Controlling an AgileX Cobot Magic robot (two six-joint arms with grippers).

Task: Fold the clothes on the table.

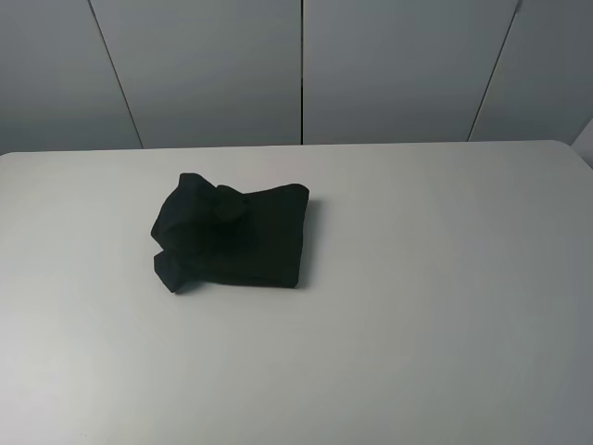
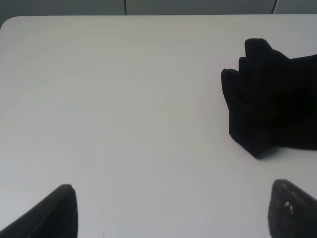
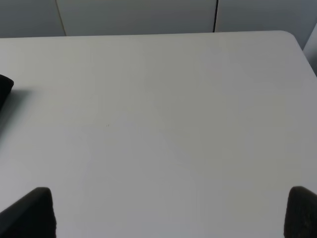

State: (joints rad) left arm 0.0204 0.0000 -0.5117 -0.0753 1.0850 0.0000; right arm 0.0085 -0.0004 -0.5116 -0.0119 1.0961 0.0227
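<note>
We see black T-shirt (image 1: 232, 239) bunched left-centre of frame on white table (image 1: 445, 306). Soft, light, limp; we'd pinch an outer edge/corner. Both jaws wide, empty.

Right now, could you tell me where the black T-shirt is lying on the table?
In the exterior high view the black T-shirt lies bunched on the white table, left of centre and toward the far edge, nearer the left arm's side.

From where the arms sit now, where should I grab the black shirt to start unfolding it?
Probably take the black shirt at its bunched, lumpy left end, coming in from the left with the open left gripper. That end sticks up in loose folds; the right edge lies flat and straight on the table, offering less to pinch.
</note>
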